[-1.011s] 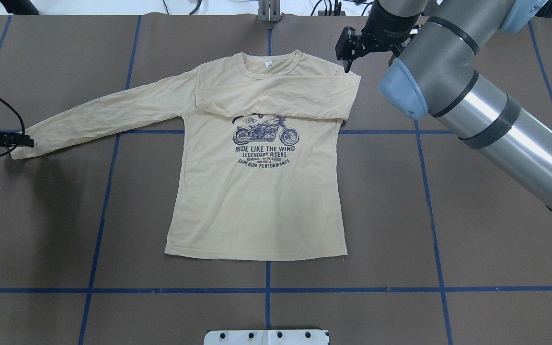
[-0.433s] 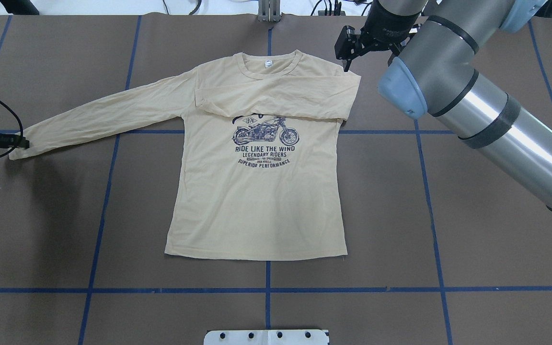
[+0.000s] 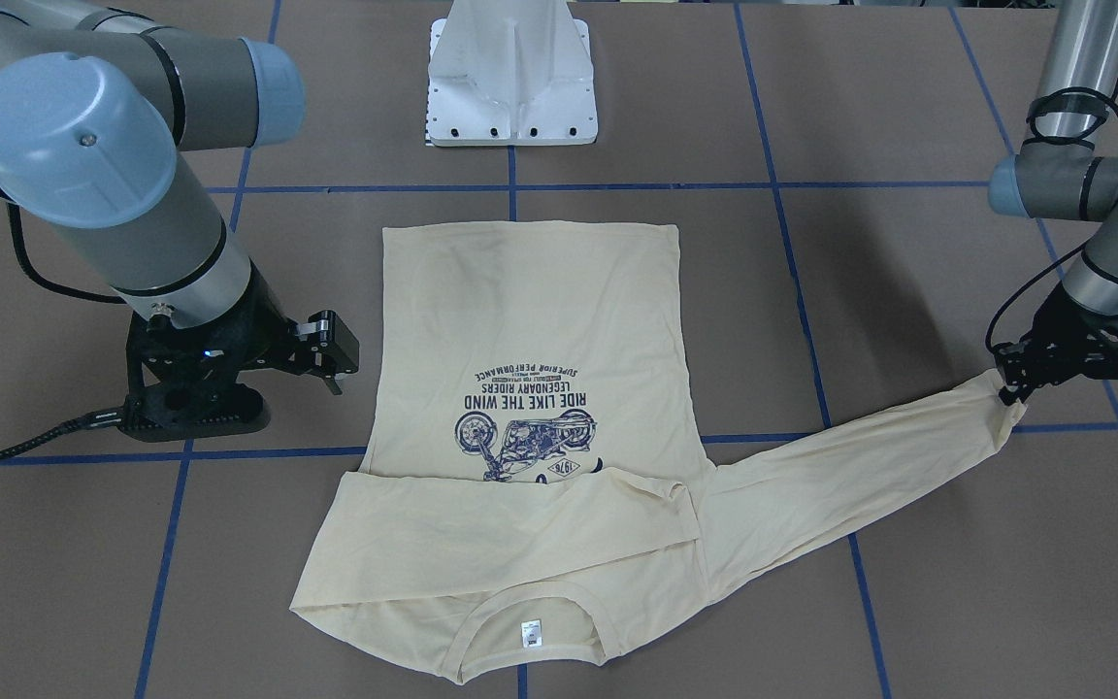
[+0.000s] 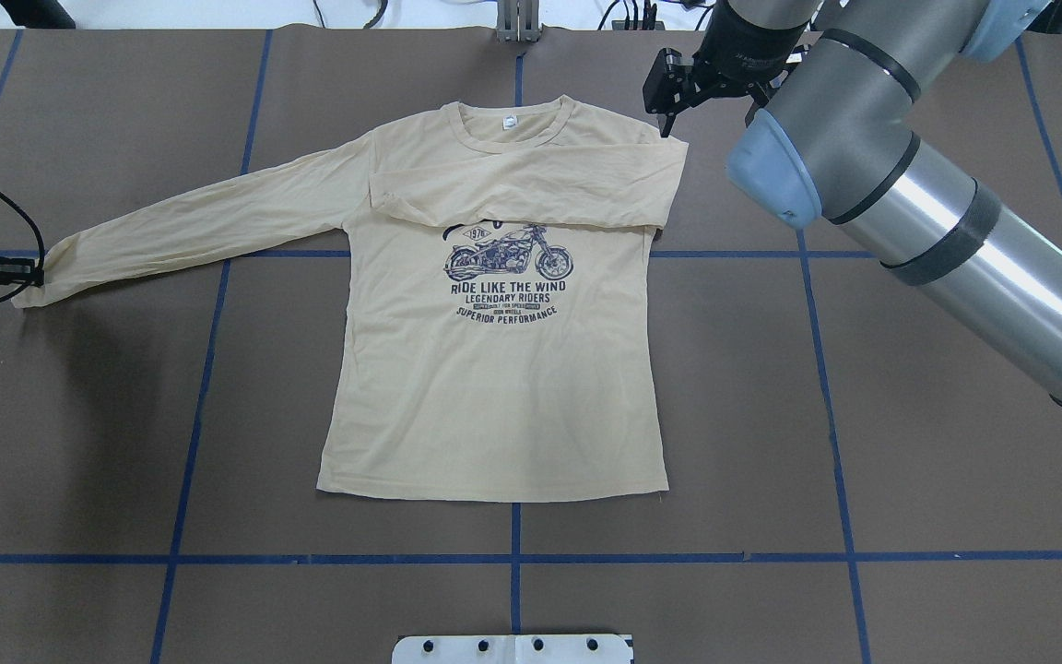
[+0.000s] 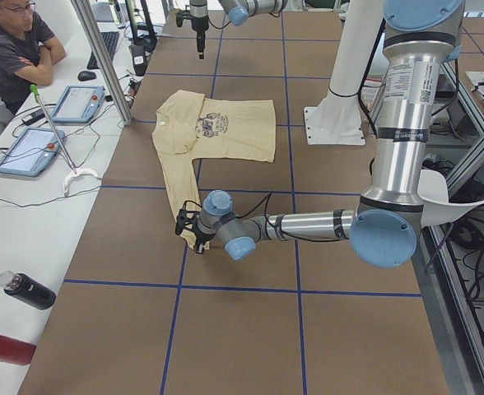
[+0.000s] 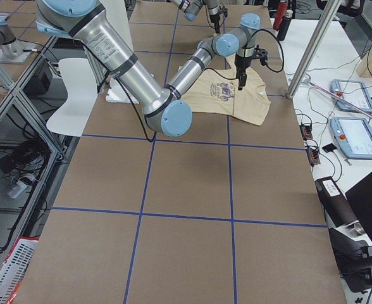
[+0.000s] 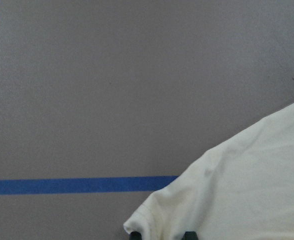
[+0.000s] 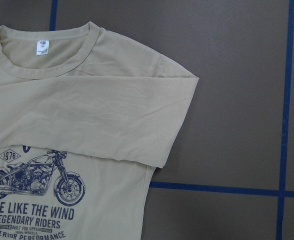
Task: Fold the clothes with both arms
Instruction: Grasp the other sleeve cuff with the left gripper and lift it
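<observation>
We find the T-shirt (image 4: 494, 387) print-up on the desk (image 4: 863, 415), one sleeve folded across the chest, the other's cuff pinched in the left gripper (image 3: 1007, 386), probably to carry inward next, while the right gripper (image 4: 667, 124), spread unclear, hovers by the shoulder.

You have the pale cream-yellow long-sleeved T-shirt (image 4: 494, 387) lying flat, front up, in the middle of the brown paper-covered table (image 4: 863, 461). Its hem points toward the white metal pedestal base (image 4: 513, 648) at the robot's edge, and its neck points toward the far edge. The sleeve on the robot's right is folded across the chest and lies on the body between neckline and print. The other sleeve stretches out over the table toward the robot's left, and its cuff sits between the fingertips of the black two-finger left gripper (image 4: 33, 274). The black two-finger right gripper (image 4: 674, 115) hangs above the table by the folded shoulder on the robot's right, clear of the cloth.
</observation>
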`<state>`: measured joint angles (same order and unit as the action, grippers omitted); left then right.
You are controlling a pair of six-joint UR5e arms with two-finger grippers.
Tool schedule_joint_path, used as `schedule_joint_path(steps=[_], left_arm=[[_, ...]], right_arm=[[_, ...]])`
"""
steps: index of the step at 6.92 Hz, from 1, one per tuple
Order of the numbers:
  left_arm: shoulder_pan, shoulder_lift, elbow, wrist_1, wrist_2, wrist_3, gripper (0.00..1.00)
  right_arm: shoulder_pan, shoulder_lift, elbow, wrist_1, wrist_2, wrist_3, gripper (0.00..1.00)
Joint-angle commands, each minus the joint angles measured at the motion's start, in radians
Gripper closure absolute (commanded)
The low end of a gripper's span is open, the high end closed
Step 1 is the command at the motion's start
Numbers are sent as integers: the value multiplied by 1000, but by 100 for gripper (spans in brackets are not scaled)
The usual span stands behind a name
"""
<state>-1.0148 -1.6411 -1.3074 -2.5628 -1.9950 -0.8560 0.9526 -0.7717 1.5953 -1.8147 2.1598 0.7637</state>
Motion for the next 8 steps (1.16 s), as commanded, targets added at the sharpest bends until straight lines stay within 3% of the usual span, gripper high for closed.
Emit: schedule_joint_path(steps=[1, 4, 5, 8], left_arm=[[-1, 6, -99, 117, -2, 0, 100], [-1, -31, -324, 403, -52, 0, 100], [-19, -101, -370, 511, -117, 0, 100], [-91, -444, -369, 847, -284, -30, 100]], right_arm=[[0, -1, 0, 0, 0, 0, 0], [5, -9, 3, -2, -2, -3, 0], [30, -23, 5, -8, -2, -13, 0], [92, -202, 104, -11, 2, -104, 0]])
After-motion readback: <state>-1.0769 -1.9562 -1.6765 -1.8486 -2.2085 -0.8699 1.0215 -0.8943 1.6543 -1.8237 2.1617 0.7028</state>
